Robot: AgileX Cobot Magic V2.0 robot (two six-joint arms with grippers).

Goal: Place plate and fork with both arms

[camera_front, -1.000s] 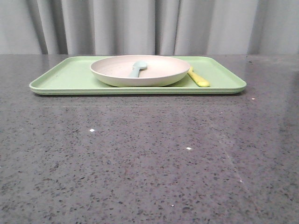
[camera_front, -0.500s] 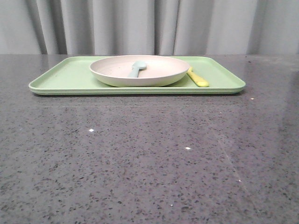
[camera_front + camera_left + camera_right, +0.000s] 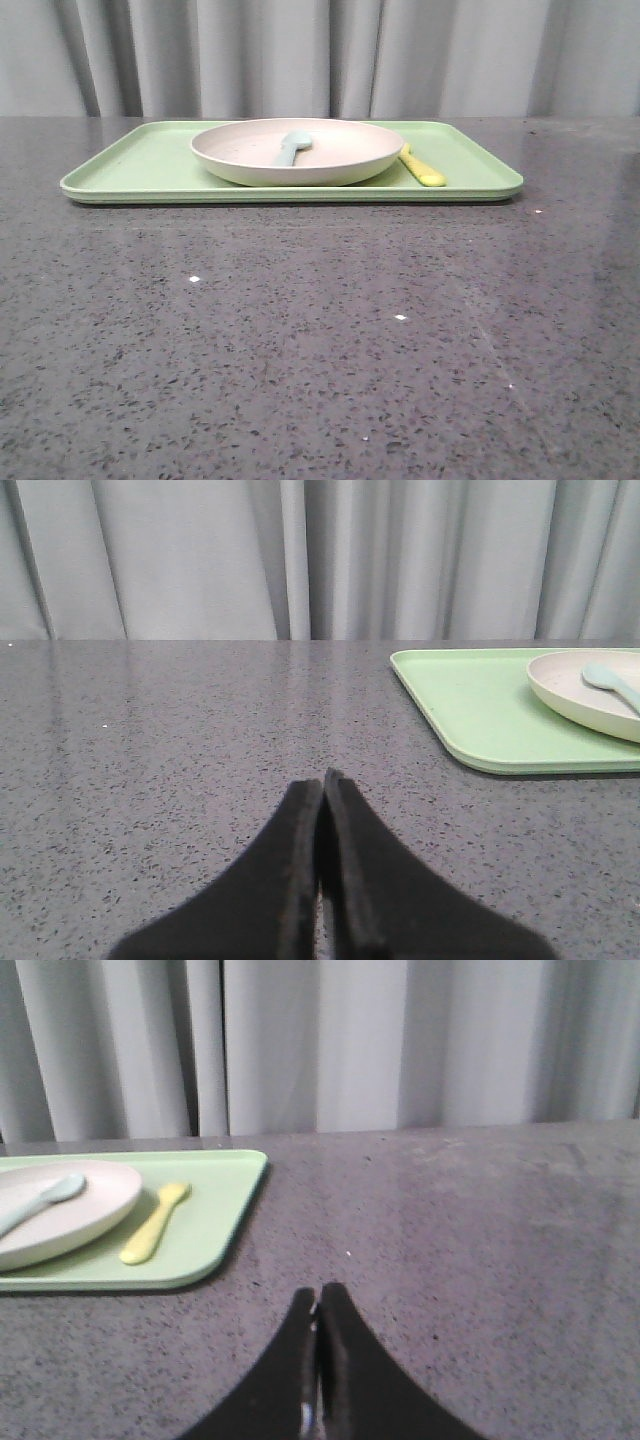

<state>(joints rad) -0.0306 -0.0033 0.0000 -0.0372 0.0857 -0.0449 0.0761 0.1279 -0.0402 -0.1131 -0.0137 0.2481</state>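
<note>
The cream-pink plate (image 3: 297,150) sits on the light-green tray (image 3: 140,170) at the far middle of the table. It also shows in the left wrist view (image 3: 585,695) and the right wrist view (image 3: 75,1215). The yellow fork (image 3: 423,167) lies on the tray just right of the plate, and shows in the right wrist view (image 3: 155,1223). A pale blue-green spoon (image 3: 293,146) lies in the plate. My left gripper (image 3: 321,780) is shut and empty over bare table, left of the tray. My right gripper (image 3: 317,1292) is shut and empty over bare table, right of the tray. Neither gripper shows in the front view.
The dark speckled table (image 3: 320,340) stretches wide in front of the tray. A grey curtain (image 3: 320,55) hangs behind the table's far edge.
The tray and its contents sit very slightly further left in the front view than one second ago. My right gripper has moved slightly lower and turned a little.
</note>
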